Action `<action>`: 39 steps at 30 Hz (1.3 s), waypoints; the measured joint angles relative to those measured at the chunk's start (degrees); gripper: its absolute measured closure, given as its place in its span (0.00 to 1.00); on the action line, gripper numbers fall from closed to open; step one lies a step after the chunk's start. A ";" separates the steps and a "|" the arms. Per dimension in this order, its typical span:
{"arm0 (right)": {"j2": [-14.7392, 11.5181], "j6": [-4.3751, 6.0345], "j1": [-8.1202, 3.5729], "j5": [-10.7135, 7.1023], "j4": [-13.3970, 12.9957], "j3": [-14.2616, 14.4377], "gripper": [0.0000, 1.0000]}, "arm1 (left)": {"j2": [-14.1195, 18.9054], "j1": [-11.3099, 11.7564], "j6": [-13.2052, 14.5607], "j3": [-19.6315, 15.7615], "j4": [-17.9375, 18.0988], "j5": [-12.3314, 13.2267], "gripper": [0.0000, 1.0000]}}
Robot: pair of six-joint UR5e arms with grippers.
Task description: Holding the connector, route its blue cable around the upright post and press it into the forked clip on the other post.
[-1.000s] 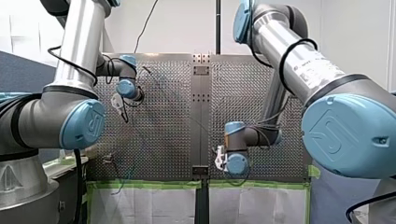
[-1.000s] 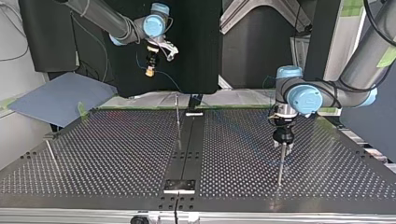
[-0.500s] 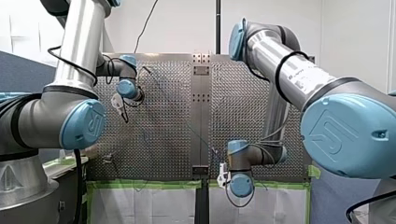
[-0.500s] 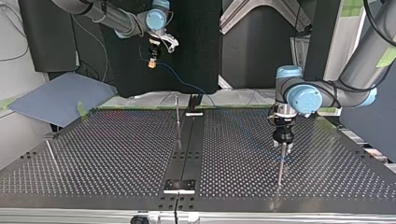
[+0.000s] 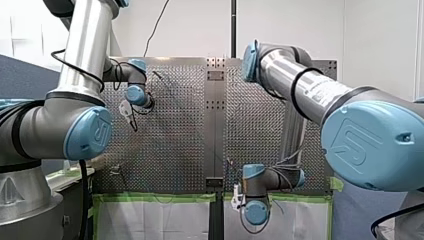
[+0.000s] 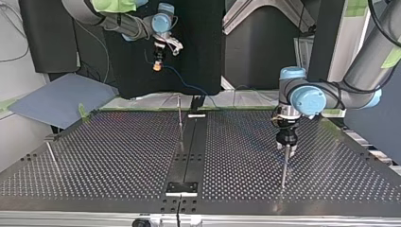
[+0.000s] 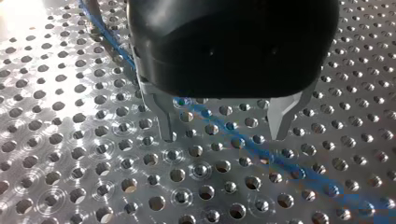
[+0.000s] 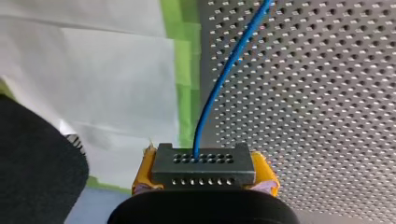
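Note:
My right gripper [image 8: 204, 176] is shut with its yellow pads [image 8: 144, 171] on a dark grey connector [image 8: 204, 164]. The blue cable [image 8: 224, 70] runs from the connector out over the perforated plate. In the top view this gripper [image 6: 156, 64] hangs high beyond the table's far edge, the cable [image 6: 187, 86] drooping toward the plate. My left gripper [image 7: 223, 134] stands open just above the plate, and the cable [image 7: 243, 140] lies slantwise under its metal fingers [image 7: 166, 126]. In the top view it [image 6: 287, 147] sits over a thin upright post [image 6: 283, 170]. Another thin post [image 6: 180, 120] stands mid-table.
A third thin post [image 6: 51, 155] leans at the top view's left. A black centre strip [image 6: 189, 156] divides the perforated table. Green tape [image 5: 155, 198] and white sheeting mark the table edge under my right wrist [image 5: 255, 210].
My right arm has carried the connector off the plate toward the taped edge, and higher and rightward in the top view, the cable trailing. My left arm has not moved.

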 joint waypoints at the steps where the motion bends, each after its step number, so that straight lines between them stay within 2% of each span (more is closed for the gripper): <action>1: 0.43 -0.02 -0.01 -0.01 -0.06 -0.13 1.00 | 0.00 0.00 0.00 0.01 0.00 0.00 0.00; 6: 3.11 -0.25 -0.16 0.03 -0.11 -0.84 1.00 | -0.02 0.00 0.00 -0.01 -0.01 -0.02 0.00; 11: 5.75 -0.91 -0.29 0.27 1.49 -1.86 1.00 | -0.03 0.00 0.00 -0.03 -0.07 -0.04 0.00; 16: 6.57 -1.35 -0.35 0.37 2.98 -2.09 1.00 | -0.02 0.00 0.00 -0.02 -0.09 -0.03 0.00; 26: 1.73 -2.16 -0.51 0.28 8.18 -2.09 1.00 | -0.04 0.00 0.00 -0.04 -0.04 -0.06 0.00; 30: -0.11 -2.34 -0.64 0.17 9.14 -2.09 1.00 | -0.05 0.00 0.00 -0.04 -0.02 -0.05 0.00; 35: -2.71 -3.97 -1.62 -0.92 11.32 -2.09 1.00 | -0.07 0.00 0.00 -0.04 -0.07 -0.06 0.00; 39: -4.83 -4.62 -2.41 -2.14 13.40 -2.09 1.00 | -0.07 0.00 0.00 -0.05 -0.08 -0.07 0.00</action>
